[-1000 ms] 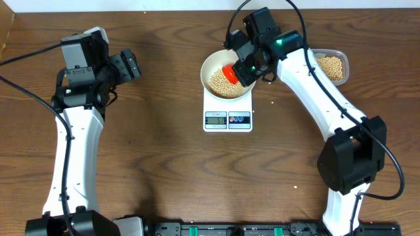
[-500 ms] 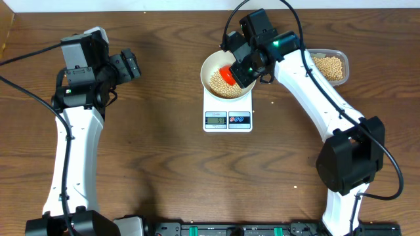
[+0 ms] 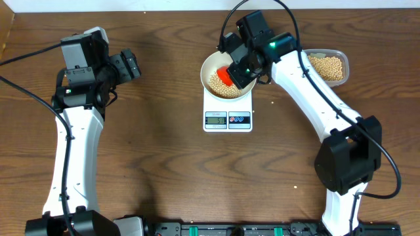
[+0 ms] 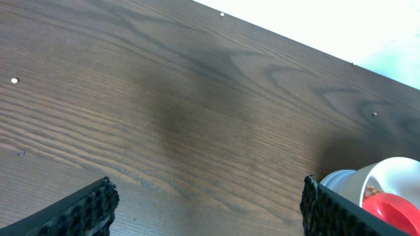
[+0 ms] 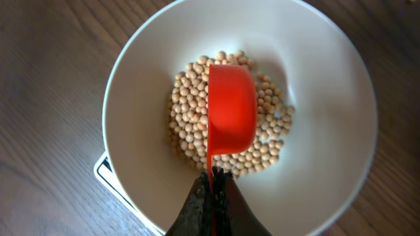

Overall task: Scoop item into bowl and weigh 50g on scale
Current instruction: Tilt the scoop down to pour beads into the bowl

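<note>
On one scale (image 3: 228, 118), one bowl (image 5: 315, 98), beans (image 5: 187, 124), right hand (image 5: 211, 190) clenching one scoop (image 5: 231, 111), left hand (image 3: 128, 65) released.

Scale (image 3: 228, 117) display digits too small to read; no other text legible.

The bowl (image 3: 209, 65) stands on the scale (image 3: 228, 120). In the bowl lie beans (image 3: 220, 85), with the scoop (image 3: 225, 74) over them. The tub (image 3: 344, 65), also with beans, is right of the bowl.
</note>
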